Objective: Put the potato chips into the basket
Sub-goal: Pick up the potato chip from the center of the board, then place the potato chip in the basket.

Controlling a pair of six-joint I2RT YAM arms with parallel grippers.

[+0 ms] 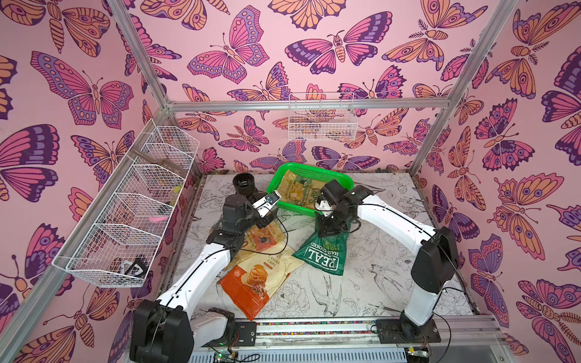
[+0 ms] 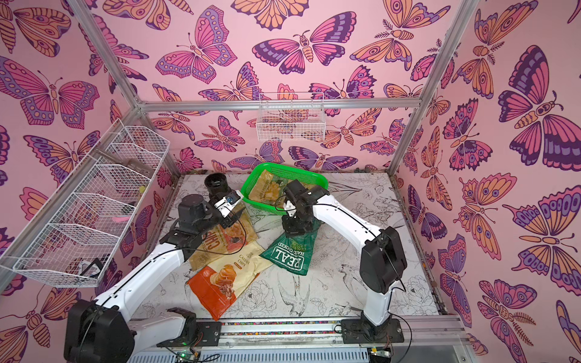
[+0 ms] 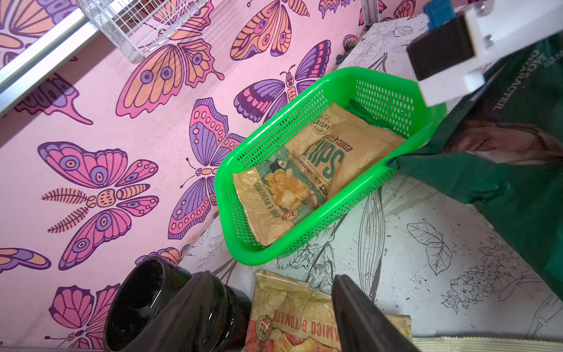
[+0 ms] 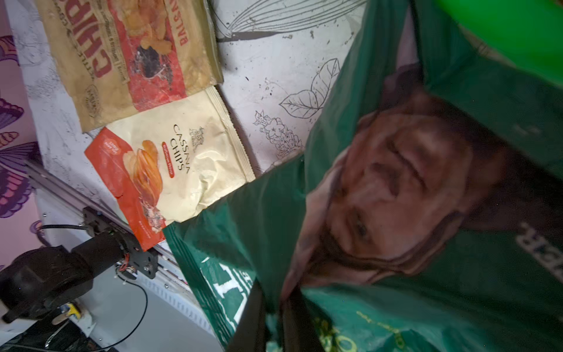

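in both top views, the bright green perforated plastic basket (image 1: 314, 169) (image 2: 289, 168) is sitting at the back of the white line-drawn table (image 1: 393, 283), its far rim close to the butterfly wall. a tan-and-green crinkly chip bag (image 1: 290, 188) is lying inside it. bare tabletop is lying open to the right. the right gripper (image 1: 327, 232) is pinching the raised top of the dark green "real" chip bag (image 1: 323, 256), just before the basket's near rim. the cream-and-orange cassava chip bag (image 1: 261, 279) is reaching the table's front edge, and is lying against a tan-and-orange chip bag (image 1: 257, 239).

in the left wrist view, the left gripper (image 3: 271, 283) is spreading its dark fingers (image 3: 362, 317) wide, gripping nothing, above the tan-and-orange bag and beside a black round cup (image 3: 137, 304). a corner of the dark green bag is touching the basket's rim.

in the right wrist view, the right gripper's fingers (image 4: 256, 323) are clamping a fold of the dark green bag.
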